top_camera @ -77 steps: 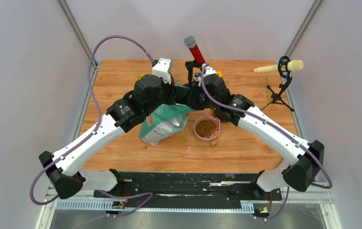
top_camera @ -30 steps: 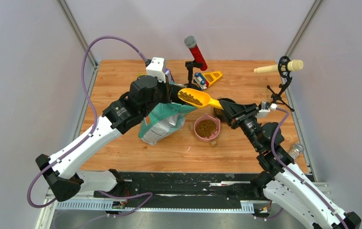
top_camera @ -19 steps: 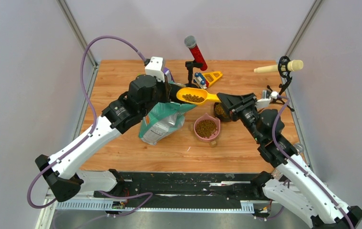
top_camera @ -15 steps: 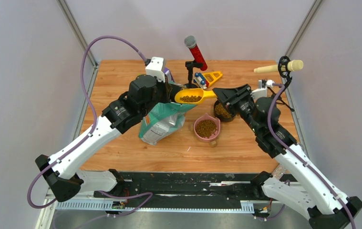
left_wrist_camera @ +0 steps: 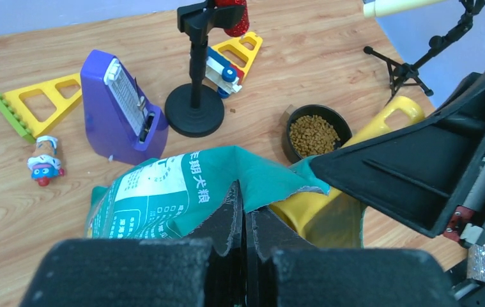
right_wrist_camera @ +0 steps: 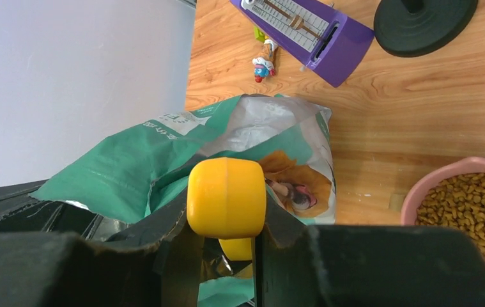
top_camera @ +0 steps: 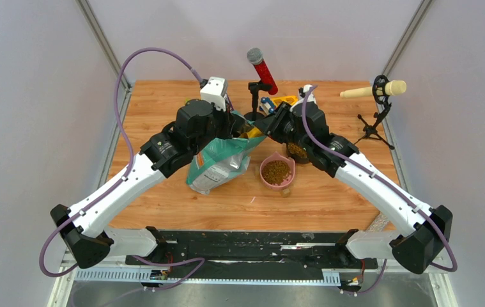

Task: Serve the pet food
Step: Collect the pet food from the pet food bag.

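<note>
Left gripper (left_wrist_camera: 243, 220) is pinched shut on the teal bag (left_wrist_camera: 163, 192) rim; right gripper (right_wrist_camera: 225, 225) clamps the yellow scoop (right_wrist_camera: 227, 192) by its handle, with the scoop's bowl end inside the bag's mouth. The pet food (top_camera: 277, 172) fills the pink bowl (top_camera: 262, 174) on the counter (top_camera: 163, 102) — at the right gripper's 5 o'clock, apart from it.

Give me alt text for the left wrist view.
The left hand pinches the edge of the teal food bag while a yellow scoop sits inside its opening. Behind stand a black bowl of kibble and a purple metronome.
</note>
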Tool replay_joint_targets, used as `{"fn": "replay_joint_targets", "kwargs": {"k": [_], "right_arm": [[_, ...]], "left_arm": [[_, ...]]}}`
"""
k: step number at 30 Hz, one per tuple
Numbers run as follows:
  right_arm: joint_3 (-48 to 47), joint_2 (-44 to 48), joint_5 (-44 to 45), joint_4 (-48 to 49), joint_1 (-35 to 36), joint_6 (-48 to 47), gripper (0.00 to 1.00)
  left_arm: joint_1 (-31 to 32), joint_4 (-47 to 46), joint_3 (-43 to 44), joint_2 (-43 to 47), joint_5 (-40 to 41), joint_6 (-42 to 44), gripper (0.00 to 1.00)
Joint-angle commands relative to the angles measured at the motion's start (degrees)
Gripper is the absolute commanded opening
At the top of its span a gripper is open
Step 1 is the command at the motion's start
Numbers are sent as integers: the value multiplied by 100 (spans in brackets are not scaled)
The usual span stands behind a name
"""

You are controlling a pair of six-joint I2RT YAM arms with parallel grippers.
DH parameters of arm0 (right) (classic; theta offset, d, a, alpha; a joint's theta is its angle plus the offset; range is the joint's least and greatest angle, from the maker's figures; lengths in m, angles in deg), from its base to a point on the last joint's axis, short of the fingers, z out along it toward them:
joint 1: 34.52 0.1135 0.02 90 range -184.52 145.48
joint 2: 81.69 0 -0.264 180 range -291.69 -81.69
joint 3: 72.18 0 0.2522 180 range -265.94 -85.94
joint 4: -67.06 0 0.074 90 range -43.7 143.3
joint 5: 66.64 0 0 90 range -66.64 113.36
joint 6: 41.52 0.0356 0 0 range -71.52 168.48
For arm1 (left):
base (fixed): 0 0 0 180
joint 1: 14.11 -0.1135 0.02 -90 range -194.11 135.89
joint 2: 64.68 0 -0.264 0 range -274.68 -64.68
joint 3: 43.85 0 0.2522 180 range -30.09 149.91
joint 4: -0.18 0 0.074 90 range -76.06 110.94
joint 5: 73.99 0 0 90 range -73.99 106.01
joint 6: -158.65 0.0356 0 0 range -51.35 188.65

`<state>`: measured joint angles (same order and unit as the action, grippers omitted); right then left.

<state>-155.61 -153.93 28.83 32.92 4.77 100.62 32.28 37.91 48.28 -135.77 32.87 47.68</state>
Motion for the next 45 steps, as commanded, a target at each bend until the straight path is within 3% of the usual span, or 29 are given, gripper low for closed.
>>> {"fn": "replay_joint_targets", "kwargs": {"k": [1,5,9,15,29,45], "right_arm": [[287,-594,-145,-532,135,-307,0],[1129,-422,-449,709,121,578,0],[2311,325,-451,2279,18,1797,0],[3589,1469,-443,3737,-313,2952,0],[3927,3437,416,3195,-606,2861,0],[3885,3765,592,3392,-760,3048,0]], "left_arm": [[1,-557,360,8,-365,-174,0],[9,-672,387,-67,-743,-275,0],[58,-652,413,-110,-809,-293,0],[95,-655,405,-107,-742,-311,0],[98,-572,437,105,-32,-125,0],[97,-418,419,254,395,-4,0]]}}
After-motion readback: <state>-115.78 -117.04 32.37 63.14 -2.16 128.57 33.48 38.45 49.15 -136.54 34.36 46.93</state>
